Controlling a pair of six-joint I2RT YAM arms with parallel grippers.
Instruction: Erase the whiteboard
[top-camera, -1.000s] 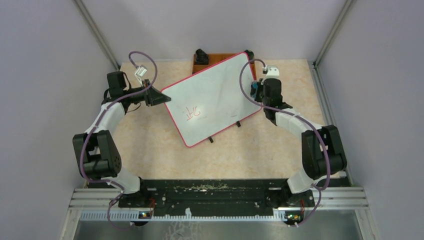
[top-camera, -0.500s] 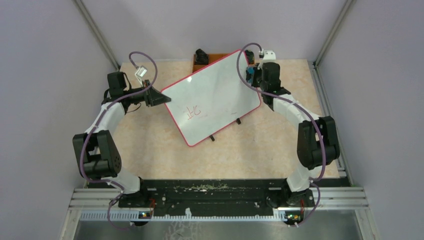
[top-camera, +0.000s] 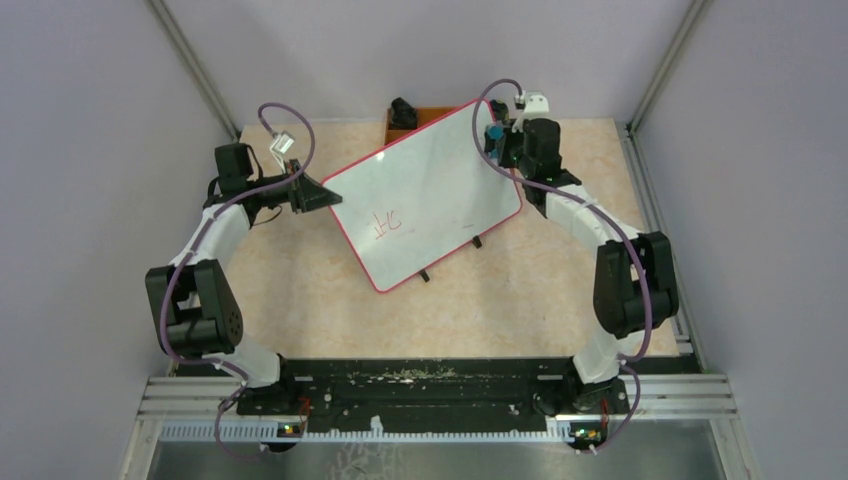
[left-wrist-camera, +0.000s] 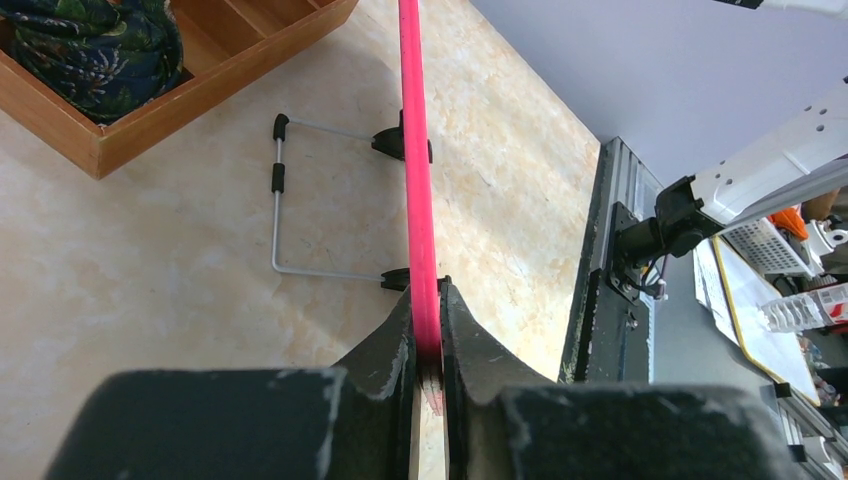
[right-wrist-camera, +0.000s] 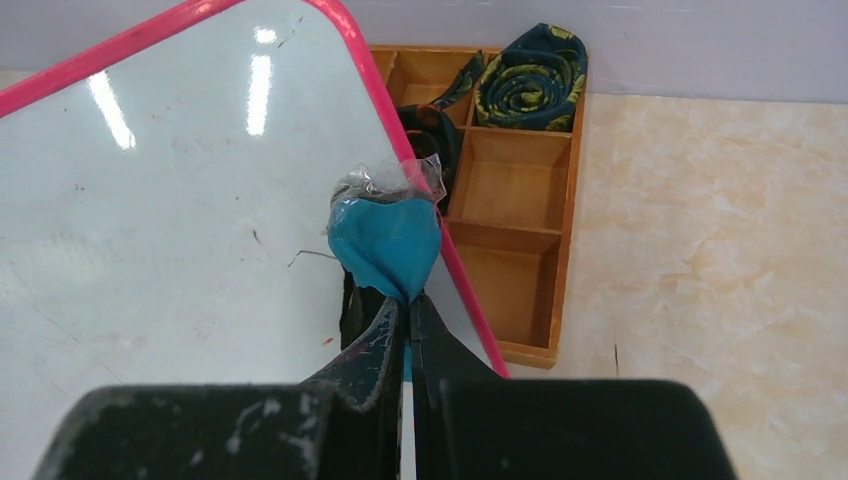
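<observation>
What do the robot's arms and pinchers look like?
The left arm and right arm are chunky black joints linked by smooth white tubes. A thin purple cable loops along each one, with a small white plug on it. The left gripper and right gripper each have two black wedge-shaped fingers, scuffed with pale scratches.

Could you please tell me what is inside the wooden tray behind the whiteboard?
A rolled dark patterned cloth fills one corner compartment of the tray; a second dark roll lies beside it. Two compartments look empty. The whiteboard covers part of the rest.
</observation>
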